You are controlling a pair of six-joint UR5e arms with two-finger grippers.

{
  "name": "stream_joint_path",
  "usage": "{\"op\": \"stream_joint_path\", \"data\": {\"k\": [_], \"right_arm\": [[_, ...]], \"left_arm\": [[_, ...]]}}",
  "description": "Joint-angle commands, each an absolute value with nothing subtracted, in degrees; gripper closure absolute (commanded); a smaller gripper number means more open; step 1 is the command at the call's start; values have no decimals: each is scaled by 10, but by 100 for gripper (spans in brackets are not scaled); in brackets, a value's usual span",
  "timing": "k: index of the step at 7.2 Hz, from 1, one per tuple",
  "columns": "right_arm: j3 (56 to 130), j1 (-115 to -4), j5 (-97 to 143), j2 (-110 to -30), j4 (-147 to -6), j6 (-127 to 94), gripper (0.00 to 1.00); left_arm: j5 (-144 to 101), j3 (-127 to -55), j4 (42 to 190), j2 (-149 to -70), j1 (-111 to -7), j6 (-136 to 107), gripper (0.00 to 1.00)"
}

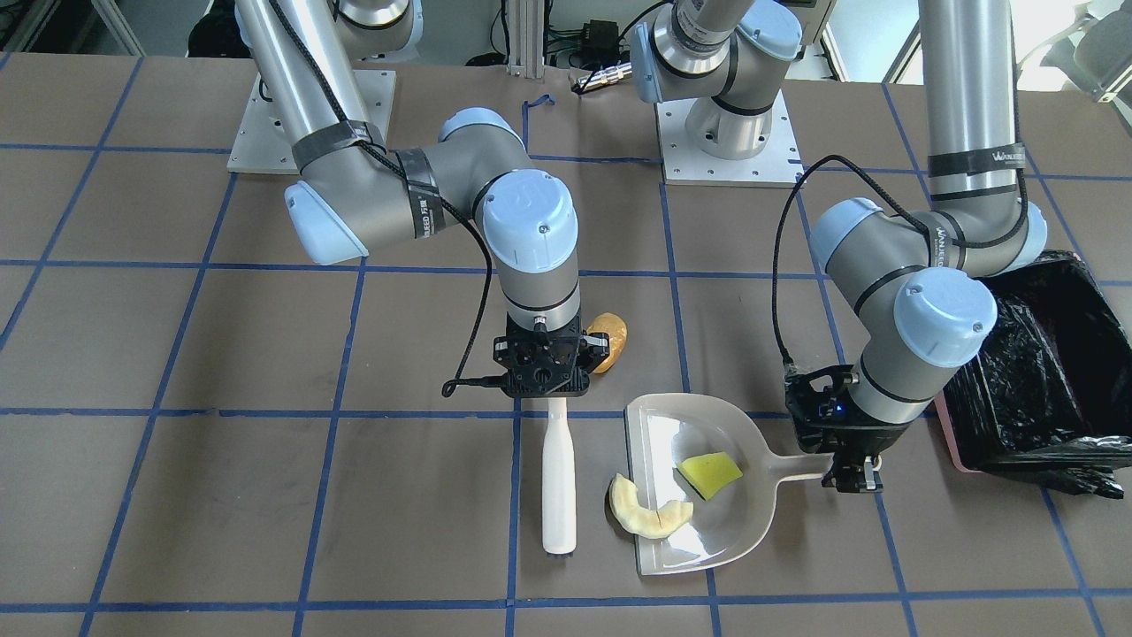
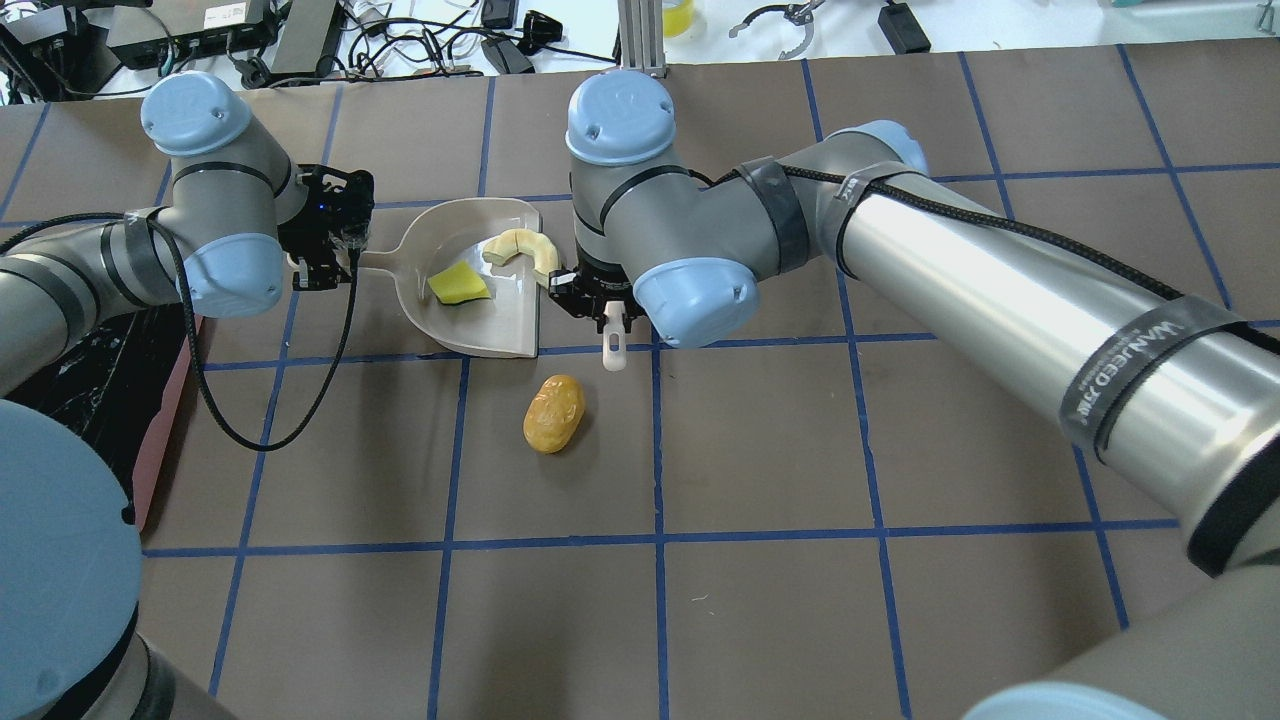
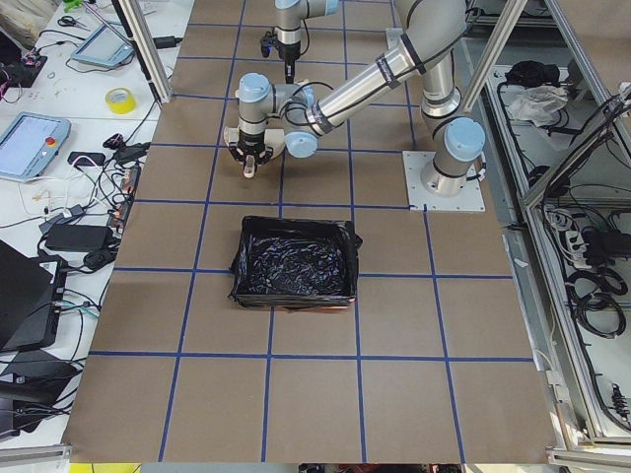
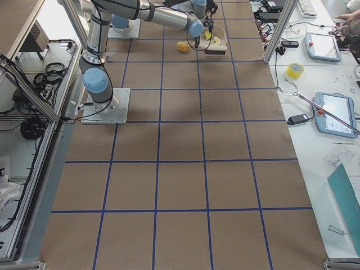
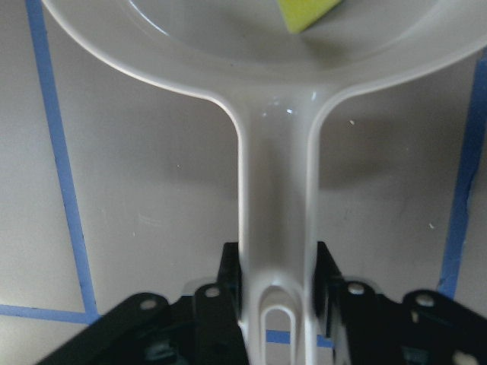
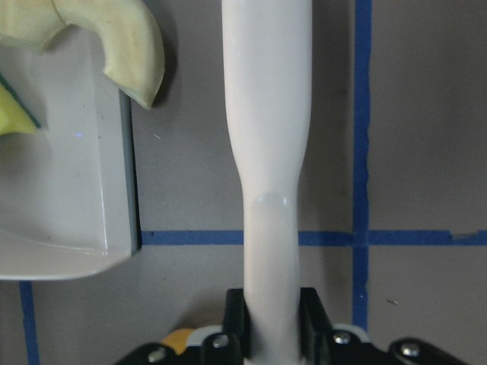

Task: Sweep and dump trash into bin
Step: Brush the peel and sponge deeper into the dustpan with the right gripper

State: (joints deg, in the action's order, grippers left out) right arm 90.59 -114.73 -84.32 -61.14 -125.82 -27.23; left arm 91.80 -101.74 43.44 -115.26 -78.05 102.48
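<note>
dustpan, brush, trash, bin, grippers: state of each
dustpan, lying flat
sponge piece, inside dustpan
crescent slice, across dustpan lip
potato lump, outside dustpan, unswept
white brush, held
bin, open, no trash visible
left gripper, shut on dustpan handle
right gripper, shut on white brush

The dustpan (image 1: 747, 522) and the brush handle (image 1: 558, 487) are smooth, glossy off-white plastic, the bin (image 1: 1017, 398) carries a crinkled, glossy black plastic film liner, the worktop (image 1: 221, 504) has a matt brown paper-like cover with blue tape lines (image 1: 336, 413), and the potato-like lump (image 2: 553, 414) has a smooth golden sheen.
</note>
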Motion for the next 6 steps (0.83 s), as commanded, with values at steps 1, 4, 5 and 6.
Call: {"op": "stream_joint_path", "data": {"k": [1, 4, 5, 6], "right_arm": [[900, -1164, -811, -599, -1289, -339, 100], [880, -1179, -784, -602, -1288, -401, 100], [863, -1190, -773, -599, -1289, -446, 100], [859, -1193, -756, -599, -1289, -463, 100]], "left_arm": [[919, -1018, 434, -1153, -780, 1025, 100], [919, -1018, 434, -1153, -780, 1023, 100], [919, -1018, 434, -1153, -780, 1023, 100], [919, -1018, 434, -1153, -780, 1023, 100]]}}
